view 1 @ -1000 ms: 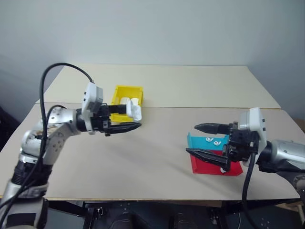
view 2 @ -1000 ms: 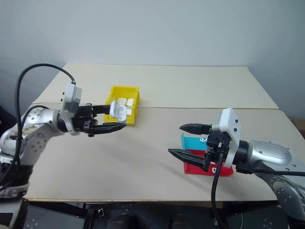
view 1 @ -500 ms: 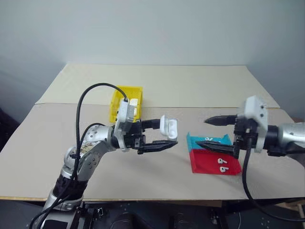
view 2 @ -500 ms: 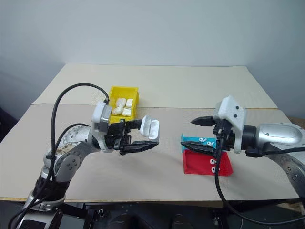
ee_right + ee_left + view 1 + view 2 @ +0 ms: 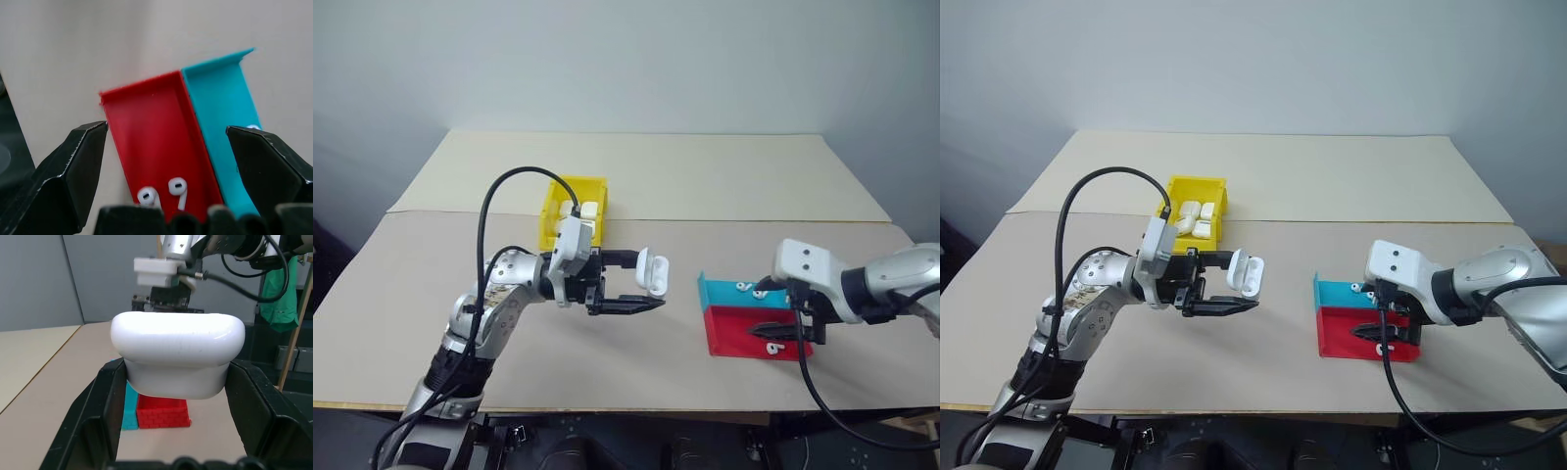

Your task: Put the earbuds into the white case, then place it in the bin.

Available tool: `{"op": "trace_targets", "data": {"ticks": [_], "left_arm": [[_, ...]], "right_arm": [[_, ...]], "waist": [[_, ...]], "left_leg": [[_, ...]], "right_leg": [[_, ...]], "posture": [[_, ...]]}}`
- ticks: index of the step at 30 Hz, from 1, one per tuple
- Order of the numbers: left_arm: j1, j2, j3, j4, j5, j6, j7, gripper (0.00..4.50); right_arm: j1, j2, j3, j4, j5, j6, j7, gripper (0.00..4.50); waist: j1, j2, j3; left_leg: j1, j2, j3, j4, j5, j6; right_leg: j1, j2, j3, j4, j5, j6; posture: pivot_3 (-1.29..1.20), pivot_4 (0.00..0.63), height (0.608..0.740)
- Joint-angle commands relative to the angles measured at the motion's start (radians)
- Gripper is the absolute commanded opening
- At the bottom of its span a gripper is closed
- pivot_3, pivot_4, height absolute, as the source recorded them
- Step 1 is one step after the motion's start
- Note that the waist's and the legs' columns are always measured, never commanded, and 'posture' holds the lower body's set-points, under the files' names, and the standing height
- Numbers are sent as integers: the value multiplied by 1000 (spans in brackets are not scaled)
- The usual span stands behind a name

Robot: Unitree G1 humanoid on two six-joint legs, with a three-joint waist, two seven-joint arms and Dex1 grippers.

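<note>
Case: we see the white case (image 5: pixel 652 269) clamped in our left claw (image 5: pixel 645 285), lid flipped up, held in the air above the counter (image 5: pixel 607 352) between the yellow bin (image 5: pixel 558 211) and the two trays. A second ago it hung right by the bin; we have carried it toward the middle.
Earbuds: two earbuds (image 5: pixel 166 192) lie in the red tray (image 5: pixel 151 132); others sit in the teal tray (image 5: pixel 724 290) just beside it.
Right claw: our right claw (image 5: pixel 781 311) has swung from level to pointing down over the red tray, fingers spread wide and holding nothing.
Bin: it already holds a few white cases, well apart from the trays.
Meaning: we judge the case is now staged for loading and the next move is a pinch on one earbud; no earbud is in the case yet.
</note>
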Motion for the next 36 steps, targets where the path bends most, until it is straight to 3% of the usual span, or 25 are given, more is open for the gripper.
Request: {"op": "trace_targets", "data": {"ticks": [1, 3, 8, 19, 36], "left_arm": [[-2, -14, 5, -31, 2, -20, 9, 2756], [4, -20, 8, -44, 0, -15, 20, 2756], [26, -17, 8, -76, 0, -12, 27, 2756], [45, -22, 2, -105, 3, -7, 53, 2756], [64, -11, 5, -130, 0, 2, 66, 2756]], "right_arm": [[-32, -14, 12, 42, -70, -96, 98, 4500], [-47, -2, 32, 75, -106, -135, 140, 4500], [-49, 20, 64, 145, -210, -234, 195, 2978], [9, 77, 85, 215, -335, -355, 242, 2978], [36, 152, 99, 271, -422, -394, 258, 2978]], "waist": [[0, 0, 0], [-1, 0, 0], [-1, 0, 0], [0, 0, 0], [0, 0, 0]], "left_leg": [[0, 0, 0, 0, 0, 0], [0, 0, 0, 0, 0, 0], [0, 0, 0, 0, 0, 0], [0, 0, 1, 1, 0, -1], [0, 0, 1, 0, 1, -1]], "right_leg": [[0, 0, 0, 0, 0, 0], [0, 0, 0, 0, 0, 0], [0, 0, 0, 0, 0, 0], [0, 0, 0, 0, 0, 0], [0, 0, 0, 0, 0, 0]], "posture": [[0, 150, 740], [0, 150, 740], [0, 150, 740], [0, 150, 740], [0, 150, 740]]}}
